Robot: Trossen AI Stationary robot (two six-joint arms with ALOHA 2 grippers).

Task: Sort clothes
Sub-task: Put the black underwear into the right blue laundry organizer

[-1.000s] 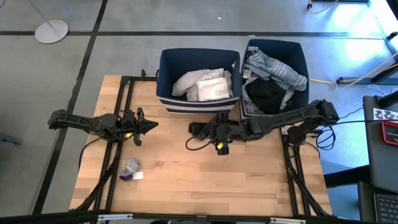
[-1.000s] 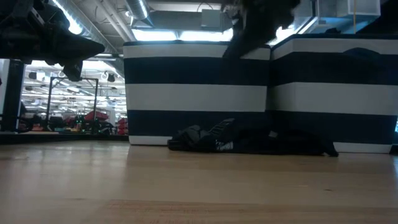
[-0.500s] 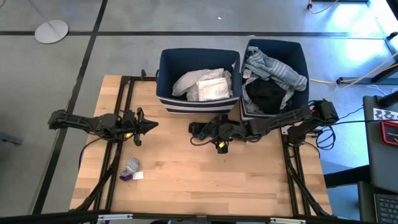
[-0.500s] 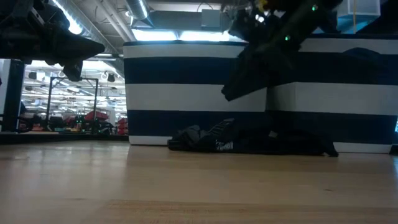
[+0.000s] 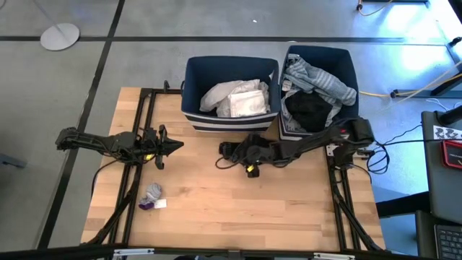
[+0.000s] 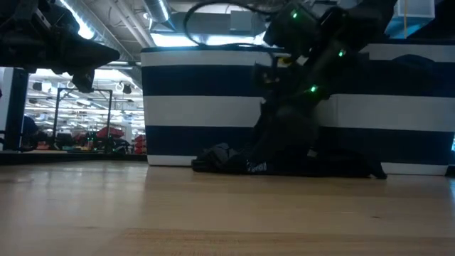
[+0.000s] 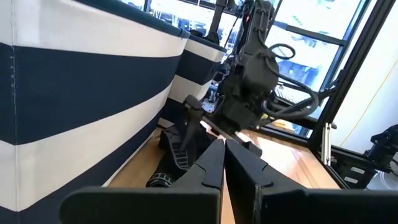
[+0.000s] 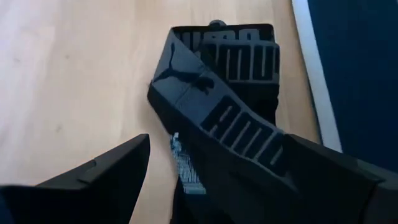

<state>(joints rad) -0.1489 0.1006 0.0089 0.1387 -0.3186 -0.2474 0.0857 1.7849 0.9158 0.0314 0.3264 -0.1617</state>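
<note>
bins (image 5: 231, 115) wall the far edge, near table (image 5: 231, 209) free

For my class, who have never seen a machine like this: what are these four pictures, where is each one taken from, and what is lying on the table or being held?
This is a robot with two dark arms at a wooden table, sorting clothes. One picture looks straight down from above, one looks level across the tabletop, and two come from cameras on the arms' wrists.

At the table's far edge stand two navy striped bins: the left bin holds white pieces, the right bin a grey striped top and dark items.

The right pincer is open, its fingers down on either side of a black garment lying in front of the bins. It is not gripped yet. The left pincer is shut, holds nothing and waits over the table's left side. A small grey bundle lies near the front left.
</note>
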